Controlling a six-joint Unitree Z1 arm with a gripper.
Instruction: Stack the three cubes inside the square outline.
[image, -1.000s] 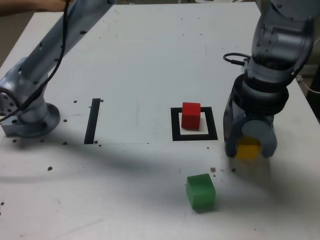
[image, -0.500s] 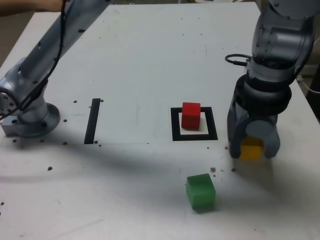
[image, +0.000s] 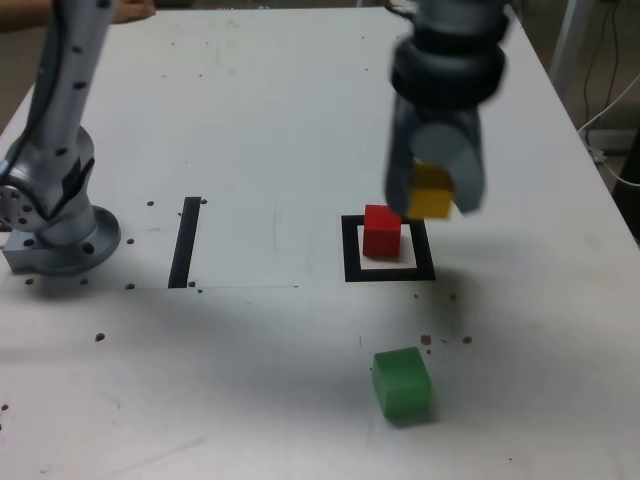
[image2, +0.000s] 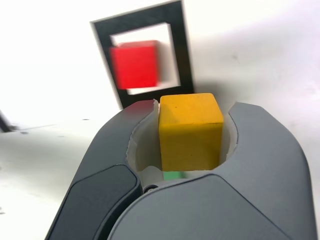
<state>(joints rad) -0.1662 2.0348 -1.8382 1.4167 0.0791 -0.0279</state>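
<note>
Gripper (image: 437, 190) is clamped on the yellow cube (image: 432, 192), jaws closed against two opposite faces; wrist view shows the same, cube (image2: 190, 131) seated snug between the two grey jaws. Cube is off the table, hanging in the air above the white tabletop (image: 270, 120).

In the exterior view the held cube sits just to the exterior view's right of the red cube (image: 381, 230) and higher in frame, not touching it.

Red cube stands inside the square outline (image: 388, 270), toward its far side in the exterior view. In the wrist view the red cube (image2: 134, 65) is blurred and also off-centre in the frame (image2: 182, 50).

Green cube (image: 402, 382) lies alone on the table, nearer the camera than the outline, well apart from the other two. A sliver of green (image2: 175, 175) shows under the yellow cube in the wrist view.

Straight black strip (image: 186, 241) is on the table to the exterior view's left of the outline. Arm base (image: 55, 215) sits at the exterior view's left edge.
</note>
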